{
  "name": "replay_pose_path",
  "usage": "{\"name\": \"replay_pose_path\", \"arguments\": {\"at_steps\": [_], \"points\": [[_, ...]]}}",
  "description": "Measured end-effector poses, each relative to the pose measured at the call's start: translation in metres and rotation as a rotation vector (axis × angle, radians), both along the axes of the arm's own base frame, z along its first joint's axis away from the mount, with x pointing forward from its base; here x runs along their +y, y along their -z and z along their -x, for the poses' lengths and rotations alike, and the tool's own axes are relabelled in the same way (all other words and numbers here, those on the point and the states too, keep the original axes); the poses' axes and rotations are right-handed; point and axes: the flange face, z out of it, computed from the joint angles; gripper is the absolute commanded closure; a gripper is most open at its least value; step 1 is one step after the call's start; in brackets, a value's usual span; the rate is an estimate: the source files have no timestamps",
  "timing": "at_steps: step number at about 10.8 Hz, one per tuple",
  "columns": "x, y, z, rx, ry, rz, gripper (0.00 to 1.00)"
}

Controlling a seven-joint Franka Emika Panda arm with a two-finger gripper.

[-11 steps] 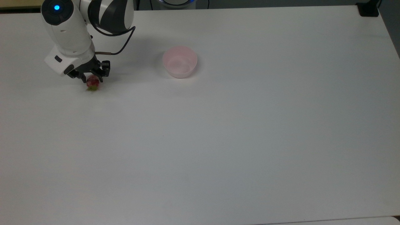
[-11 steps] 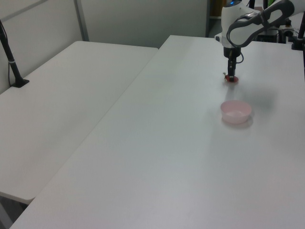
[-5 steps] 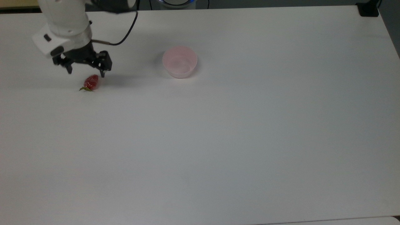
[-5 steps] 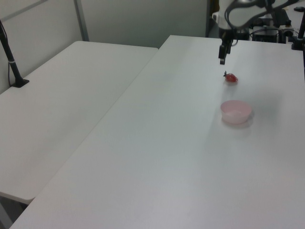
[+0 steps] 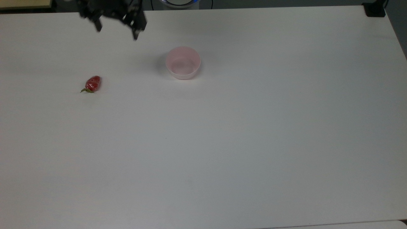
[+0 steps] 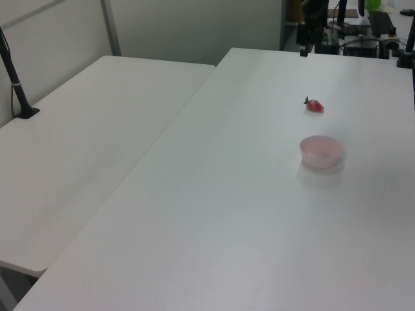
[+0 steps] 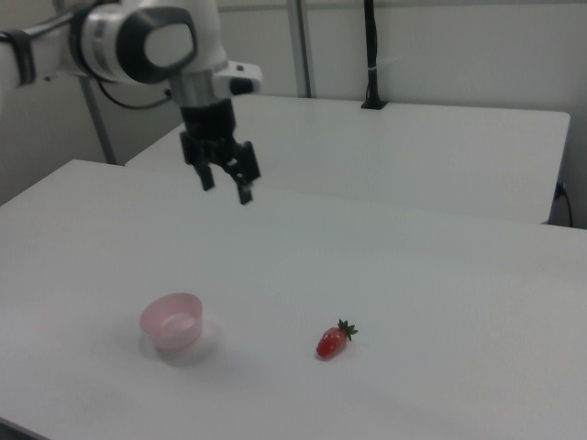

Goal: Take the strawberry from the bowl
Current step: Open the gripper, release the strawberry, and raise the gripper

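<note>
Since a second ago the tool (image 7: 223, 182) has let go of the strawberry (image 5: 93, 83), climbed well clear of it and pulled off toward the top view's upper edge; the fruit has settled on its side on the table (image 5: 241, 143), not in the bowl (image 5: 183, 62).

Nearest in the right view lie the strawberry, leafy cap pointing up and to the right view's right, and the bowl, well apart to the right view's left and empty. Behind and high above both hangs the tool, jaws spread, holding nothing. Any fresh grasp, I'd judge, means coming back down and toward the top view's lower left, closing across the fruit's short width.

Height shows best in the right view; the top view gives the fruit's long axis, slanting cap-down.
</note>
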Motion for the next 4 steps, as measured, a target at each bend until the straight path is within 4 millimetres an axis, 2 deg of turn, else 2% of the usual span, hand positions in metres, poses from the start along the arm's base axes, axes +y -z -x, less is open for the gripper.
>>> {"name": "replay_pose_path", "arguments": {"at_steps": [2, 4], "points": [[0.022, -0.040, 0.025, -0.030, 0.020, -0.048, 0.00], [0.037, -0.054, 0.030, -0.065, -0.006, -0.048, 0.00]]}}
